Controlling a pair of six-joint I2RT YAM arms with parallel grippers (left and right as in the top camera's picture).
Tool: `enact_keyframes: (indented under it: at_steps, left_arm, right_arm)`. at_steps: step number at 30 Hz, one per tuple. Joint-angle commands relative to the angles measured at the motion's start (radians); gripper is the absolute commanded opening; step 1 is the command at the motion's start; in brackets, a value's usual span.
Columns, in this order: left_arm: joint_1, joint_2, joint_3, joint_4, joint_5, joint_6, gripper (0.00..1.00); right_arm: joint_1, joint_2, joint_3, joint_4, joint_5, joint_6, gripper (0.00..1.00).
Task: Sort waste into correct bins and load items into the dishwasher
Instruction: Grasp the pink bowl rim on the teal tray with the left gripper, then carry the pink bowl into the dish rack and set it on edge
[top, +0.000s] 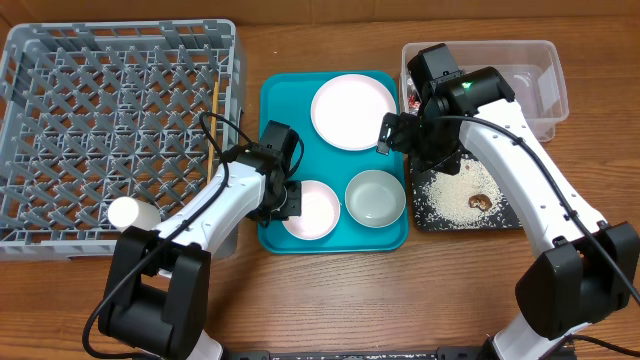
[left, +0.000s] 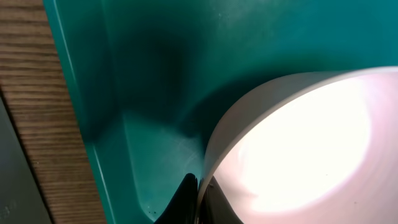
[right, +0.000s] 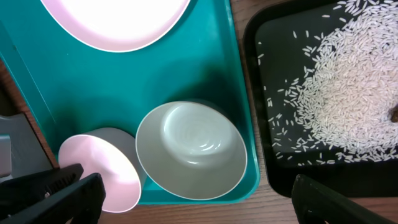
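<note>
**Thin rim, firm pinch**

On the wooden table (top: 330, 290), in the teal tray (top: 285, 110), the left gripper (top: 291, 198) pinches the white bowl (top: 316, 212) at its rim. We judge it light, stiff, slick (probably chippable) — grip there. The right gripper (top: 392, 132) is spread.

Counter (top: 330, 290): brown wood grain, carrying four containers | grey dish rack (top: 120, 28): sitting at far left, just beside the teal tray | teal tray (top: 285, 100): lying at centre | black tray (top: 425, 220): lying just right of the teal tray | clear tub (top: 530, 45): standing directly behind the black tray, at the far right.
</note>
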Motion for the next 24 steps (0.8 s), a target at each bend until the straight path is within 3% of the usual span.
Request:
enact_keyframes:
  at_steps: [1,6,12,18,24]
  left_arm:
    - [0.006,-0.005,0.059,-0.046,-0.003,-0.013,0.04]
    - [0.006,-0.060,0.243,-0.229,-0.107,-0.005,0.04]
    - [0.026,-0.166,0.503,-0.480,-0.562,-0.026,0.04]
    - [0.084,-0.216,0.538,-0.520,-1.056,-0.040,0.04]
    - [0.245,-0.163,0.509,-0.499,-1.239,-0.040,0.04]
  right_arm:
    - [0.001,-0.005,0.004,0.004,0.011,-0.003,0.98]
    - [0.001,-0.005,0.004,0.004,0.011,-0.003,0.98]
    - [0.001,-0.005,0.004,-0.003,0.011,-0.003,0.98]
    - [0.001,-0.005,0.004,-0.002,0.011,-0.004,0.98]
    - [0.001,-0.005,0.004,-0.002,0.011,-0.003,0.98]
